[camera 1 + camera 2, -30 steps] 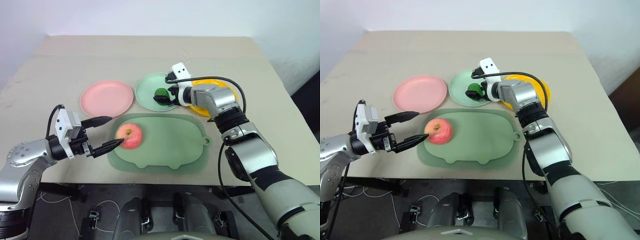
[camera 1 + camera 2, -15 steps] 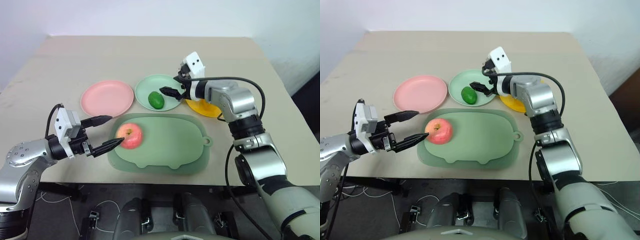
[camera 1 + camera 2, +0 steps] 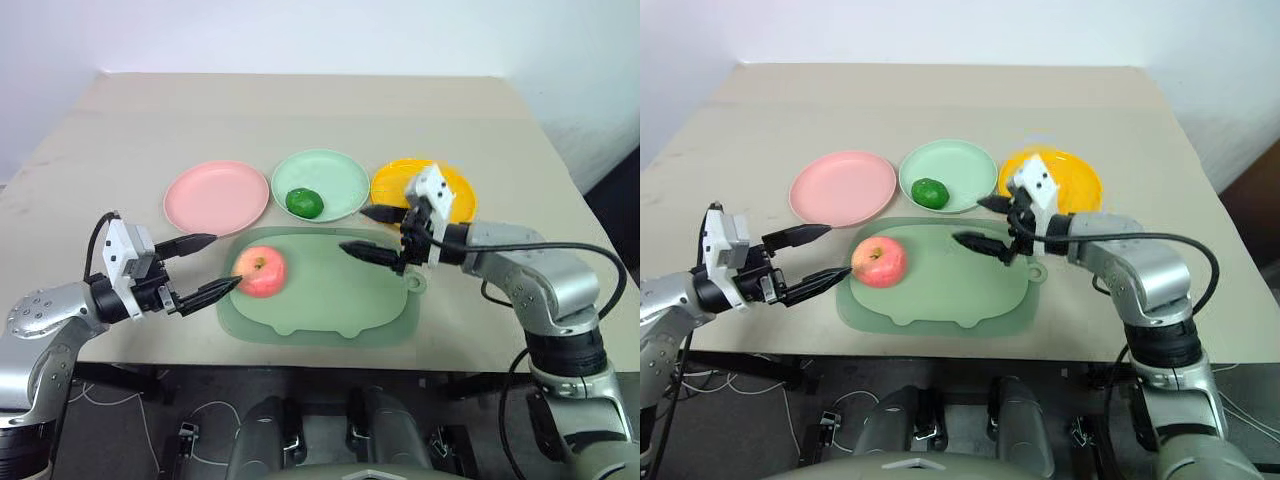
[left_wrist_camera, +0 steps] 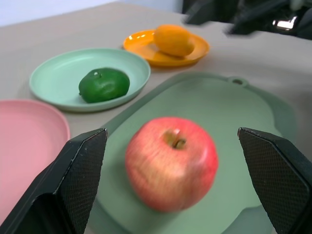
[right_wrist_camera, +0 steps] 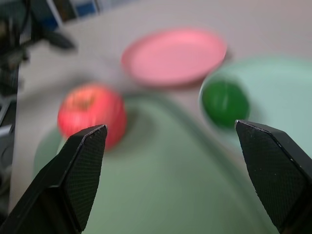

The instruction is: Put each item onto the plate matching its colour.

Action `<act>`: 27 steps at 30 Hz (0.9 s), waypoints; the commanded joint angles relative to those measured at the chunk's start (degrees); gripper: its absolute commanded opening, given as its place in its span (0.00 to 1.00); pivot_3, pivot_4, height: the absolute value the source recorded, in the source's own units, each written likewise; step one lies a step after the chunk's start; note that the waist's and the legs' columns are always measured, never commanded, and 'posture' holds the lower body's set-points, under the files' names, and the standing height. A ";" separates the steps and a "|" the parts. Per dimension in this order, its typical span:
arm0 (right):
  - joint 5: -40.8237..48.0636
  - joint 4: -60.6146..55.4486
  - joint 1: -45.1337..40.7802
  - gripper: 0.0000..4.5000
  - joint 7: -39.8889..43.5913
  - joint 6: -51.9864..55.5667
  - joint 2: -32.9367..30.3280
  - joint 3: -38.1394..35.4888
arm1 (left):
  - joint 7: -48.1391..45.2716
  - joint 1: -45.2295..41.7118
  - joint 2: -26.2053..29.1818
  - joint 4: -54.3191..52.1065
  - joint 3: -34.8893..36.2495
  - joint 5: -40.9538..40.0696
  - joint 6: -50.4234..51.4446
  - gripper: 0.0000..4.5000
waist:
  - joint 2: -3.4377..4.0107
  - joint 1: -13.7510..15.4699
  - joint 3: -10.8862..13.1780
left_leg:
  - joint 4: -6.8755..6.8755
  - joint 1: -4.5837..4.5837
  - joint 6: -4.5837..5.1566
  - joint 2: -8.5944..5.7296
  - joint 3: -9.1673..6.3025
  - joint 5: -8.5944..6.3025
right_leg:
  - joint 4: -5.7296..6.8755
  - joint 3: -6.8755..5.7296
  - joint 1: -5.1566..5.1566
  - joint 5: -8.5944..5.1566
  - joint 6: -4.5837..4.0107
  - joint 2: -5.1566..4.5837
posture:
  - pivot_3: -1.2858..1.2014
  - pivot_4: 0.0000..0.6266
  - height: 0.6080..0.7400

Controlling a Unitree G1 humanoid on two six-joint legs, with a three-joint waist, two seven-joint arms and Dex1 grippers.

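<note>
Apple [image 3: 260, 273] at left end of tray [image 3: 330, 320]; rest of tray surface bare. Left gripper [image 3: 205, 267] open, fingers flanking apple's left side. Right gripper [image 3: 372, 232] open above tray's right half, blocking approach from right. Pink plate [image 3: 215, 195] bare, reachable from left. Green fruit [image 3: 303, 202] occupies green plate [image 3: 340, 175].

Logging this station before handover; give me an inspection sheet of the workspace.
Surface: beige table, pale-green tray at its near edge.
Job's things: apple on the tray, not on the pink plate; green fruit on the green plate; mango on the yellow plate.
Clutter: nothing seen.
Grippers: left gripper open beside the apple; right gripper open and empty above the tray.
Cables: black cable along the right arm.
Surroundings: pale wall; wires on the floor.
</note>
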 commanded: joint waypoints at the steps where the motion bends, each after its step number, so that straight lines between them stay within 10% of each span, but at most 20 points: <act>1: -1.44 -2.02 -0.68 0.99 -1.93 -2.85 0.18 0.29 | -1.66 -0.43 0.03 1.56 -0.22 1.19 -2.84 1.00 | 0.00 -0.09 0.00 | 0.00 0.00 0.00 0.00 0.00 0.00 | 0.00 0.00 0.00 0.00 0.00 0.00 | 0.52 0.24 0.67; 27: 0.71 -7.55 3.47 0.99 -7.84 -0.50 -2.58 -3.17 | -14.29 -13.96 -7.81 24.93 -12.50 9.04 -17.17 1.00 | -0.03 1.40 -0.01 | 0.05 0.00 0.02 -0.01 -0.01 0.01 | -0.03 0.00 0.04 0.00 -0.02 -0.05 | 0.52 0.24 0.67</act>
